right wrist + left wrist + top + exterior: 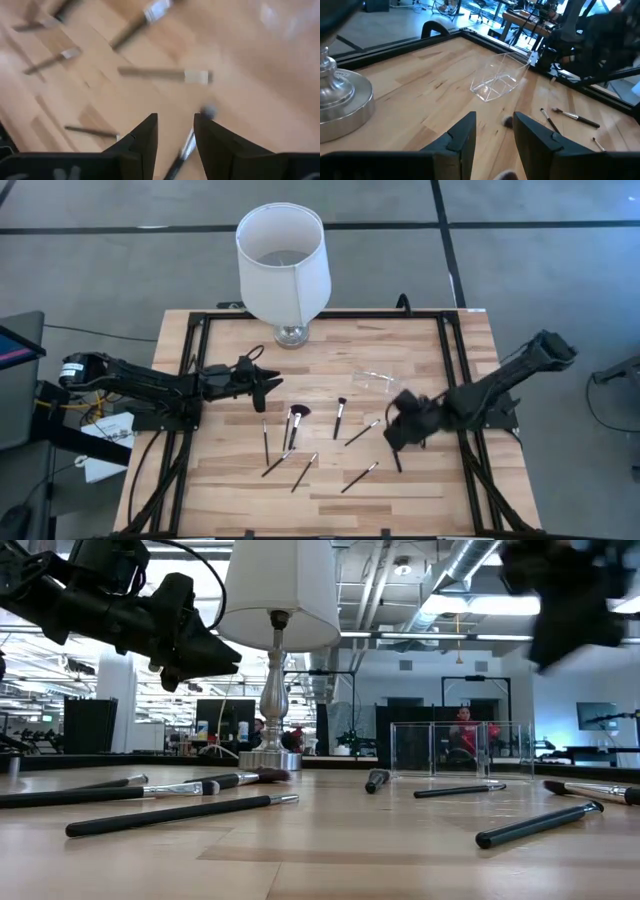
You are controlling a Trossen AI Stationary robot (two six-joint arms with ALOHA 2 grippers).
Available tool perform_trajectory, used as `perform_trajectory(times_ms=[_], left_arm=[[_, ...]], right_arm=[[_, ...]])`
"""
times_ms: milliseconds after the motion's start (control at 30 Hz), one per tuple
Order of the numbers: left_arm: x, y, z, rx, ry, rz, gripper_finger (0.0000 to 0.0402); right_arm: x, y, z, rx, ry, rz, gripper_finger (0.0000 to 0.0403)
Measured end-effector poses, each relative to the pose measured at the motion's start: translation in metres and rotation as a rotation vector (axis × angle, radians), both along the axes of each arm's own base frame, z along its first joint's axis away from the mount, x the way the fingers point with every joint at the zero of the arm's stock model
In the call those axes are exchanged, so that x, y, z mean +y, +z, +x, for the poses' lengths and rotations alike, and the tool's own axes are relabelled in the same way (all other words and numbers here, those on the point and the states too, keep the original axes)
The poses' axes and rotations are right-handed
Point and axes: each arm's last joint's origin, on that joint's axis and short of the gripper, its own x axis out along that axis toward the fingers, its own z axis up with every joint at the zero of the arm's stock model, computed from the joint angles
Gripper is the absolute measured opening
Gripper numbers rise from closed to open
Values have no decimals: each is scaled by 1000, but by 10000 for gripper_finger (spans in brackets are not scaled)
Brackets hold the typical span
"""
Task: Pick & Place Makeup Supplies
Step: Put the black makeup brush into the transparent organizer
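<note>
Nothing put away yet. Brushes (pixel 300 442) all lie loose on the table (pixel 420 480), holder (pixel 375 380) has none in it. Left gripper (pixel 268 388) & right gripper (pixel 397 438) both hang over the table w/ fingers apart, holding nothing. All brushes left to move.

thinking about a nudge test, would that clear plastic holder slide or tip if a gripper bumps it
The clear plastic holder looks thin-walled and empty, so it is probably light and would likely slide across the smooth wooden table. In the left wrist view it appears upright and flat on its base, so it is less likely to rock or flip. Its sheer walls could well crack under a hard squeeze.
</note>
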Motion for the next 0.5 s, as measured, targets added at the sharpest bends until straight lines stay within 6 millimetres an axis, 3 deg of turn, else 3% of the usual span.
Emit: perform_trajectory(times_ms=[233, 500], left_arm=[[0, 0, 0, 1, -1, 0, 127], [-1, -1, 0, 9, -5, 0, 127]], right_arm=[[24, -46, 10, 216, -57, 1, 135], [24, -69, 27, 292, -25, 65, 187]])
